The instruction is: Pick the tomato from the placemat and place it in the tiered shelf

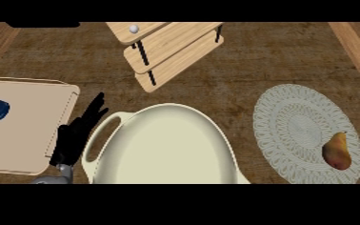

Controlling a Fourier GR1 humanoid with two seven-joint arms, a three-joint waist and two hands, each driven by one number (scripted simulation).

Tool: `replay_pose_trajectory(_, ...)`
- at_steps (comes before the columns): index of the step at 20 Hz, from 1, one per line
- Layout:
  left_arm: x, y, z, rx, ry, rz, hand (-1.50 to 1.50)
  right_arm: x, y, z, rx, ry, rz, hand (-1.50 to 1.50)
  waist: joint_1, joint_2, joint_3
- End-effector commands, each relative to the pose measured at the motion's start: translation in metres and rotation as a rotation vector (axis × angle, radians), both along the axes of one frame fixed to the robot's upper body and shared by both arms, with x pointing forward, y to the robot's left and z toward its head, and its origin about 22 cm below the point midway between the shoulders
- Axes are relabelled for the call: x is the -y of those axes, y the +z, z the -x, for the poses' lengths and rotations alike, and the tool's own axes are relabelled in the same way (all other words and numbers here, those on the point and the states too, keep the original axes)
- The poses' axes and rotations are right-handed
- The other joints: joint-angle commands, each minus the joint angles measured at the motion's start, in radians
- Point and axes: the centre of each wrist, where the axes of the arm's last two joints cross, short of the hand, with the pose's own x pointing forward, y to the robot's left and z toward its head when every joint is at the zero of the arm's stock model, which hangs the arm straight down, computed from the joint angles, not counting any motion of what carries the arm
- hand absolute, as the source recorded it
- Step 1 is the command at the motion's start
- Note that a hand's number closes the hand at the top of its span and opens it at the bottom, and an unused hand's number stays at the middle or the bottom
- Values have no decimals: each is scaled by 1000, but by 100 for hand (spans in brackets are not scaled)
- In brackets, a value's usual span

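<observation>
1. Fruit (337, 151), pear-shaped and orange-yellow, is lying on the placemat (295, 124), in its near right part, by the counter's (281, 57) right edge.
2. Left hand (72, 139) is resting open, fingers straight, at the near left, beside the cream pot (169, 145).
3. Tiered shelf (169, 47) is standing at the far edge.

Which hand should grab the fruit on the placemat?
Right, probably: the fruit lies on the placemat at far right. The left hand rests open at far left, the big cream pot between. The right hand isn't in view.

The shelf (169, 47), upper centre, is pale matt wood; the counter (281, 52) rough dark wood; the placemat (299, 124) woven cloth; the pot (169, 148) smooth cream.
</observation>
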Motion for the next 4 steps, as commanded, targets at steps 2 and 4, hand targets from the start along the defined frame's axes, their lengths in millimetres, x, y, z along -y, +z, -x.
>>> replay_pose_trajectory(2,-2,-20,7,-46,12,-8,0,37,-12,31,-26,51,78,-150,-3,6,-5)
replay_pose_trajectory(4,1,-6,7,-47,-7,4,0,39,-14,32,-49,40,48,-150,10,7,-5)
